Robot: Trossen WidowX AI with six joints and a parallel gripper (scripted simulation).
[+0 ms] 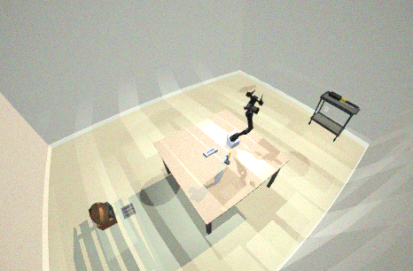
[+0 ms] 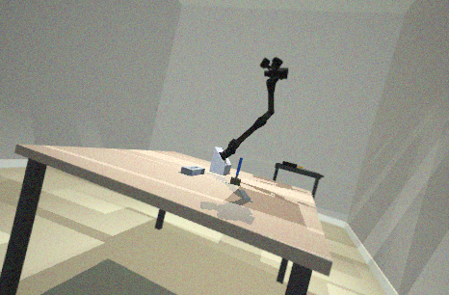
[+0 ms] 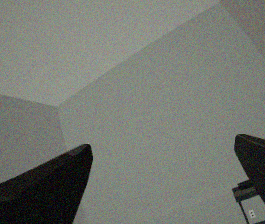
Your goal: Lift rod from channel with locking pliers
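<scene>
The locking pliers (image 1: 229, 156) (image 2: 240, 167) stand upright, blue with some yellow, in a small dark holster (image 2: 235, 181) on the table. A low grey block (image 1: 206, 154) (image 2: 193, 171) lies on the table and holds the channel. A dark slot line shows on its top in the top view; the rod is too small to make out. My gripper (image 1: 259, 94) (image 2: 271, 62) (image 3: 163, 147) is open and empty, raised high above the table and far from pliers and block. The wrist view shows its two fingers wide apart against bare walls.
The wooden table (image 1: 185, 152) (image 2: 110, 169) carries the arm's pale base block (image 1: 232, 141) (image 2: 220, 165), near the holster. A dark cart (image 1: 331, 125) (image 2: 305, 172) with tools on top stands beyond the table. A brown object (image 1: 100, 216) and a small grey grid-like item (image 1: 128, 211) are on the floor.
</scene>
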